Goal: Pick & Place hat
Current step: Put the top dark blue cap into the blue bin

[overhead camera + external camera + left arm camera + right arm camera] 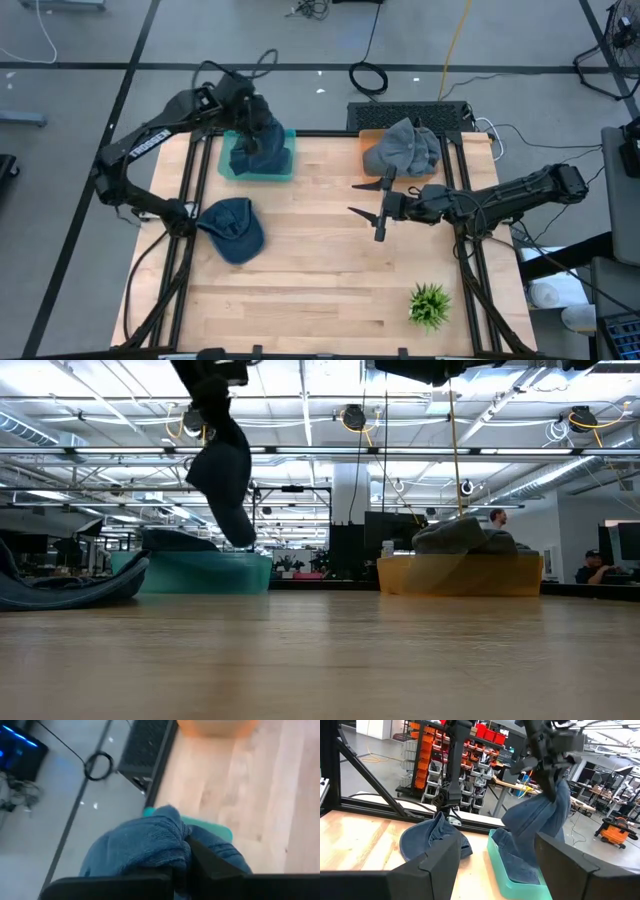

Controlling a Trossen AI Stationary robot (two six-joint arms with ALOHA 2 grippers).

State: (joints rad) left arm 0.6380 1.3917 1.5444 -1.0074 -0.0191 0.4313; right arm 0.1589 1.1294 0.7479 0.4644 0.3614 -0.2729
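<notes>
Blue denim hangs from the left gripper [255, 128], which is closed on a hat [258, 145] above the teal bin [285, 167] at the table's far left. In the low view, the hat [226, 480] is seen dangling clear above the bin [205, 572], its lower end just over the rim. In the left wrist view, the hat [145, 845] is bunched against the dark fingers [210, 865], with a strip of the bin [210, 827] showing beyond it. In the right wrist view, the left gripper [545, 757] is seen pinching the hat [540, 820] at its top, and the cloth drapes down above the bin [512, 887].

A second blue hat [232, 228] lies flat on the wood table [320, 270], near the left edge and in front of the bin. It is also seen at the left of the low view [60, 590] and beside the bin in the right wrist view [432, 840].

A grey hat [402, 148] is heaped in the orange bin [368, 138] at the table's far right; in the low view it [460, 538] rises above the bin's [460, 575] rim.

The right gripper [368, 198] is held over the middle of the table with its fingers [435, 862] spread apart and nothing between them, pointing towards the left side.

A small green plant [430, 305] stands near the right front corner.
</notes>
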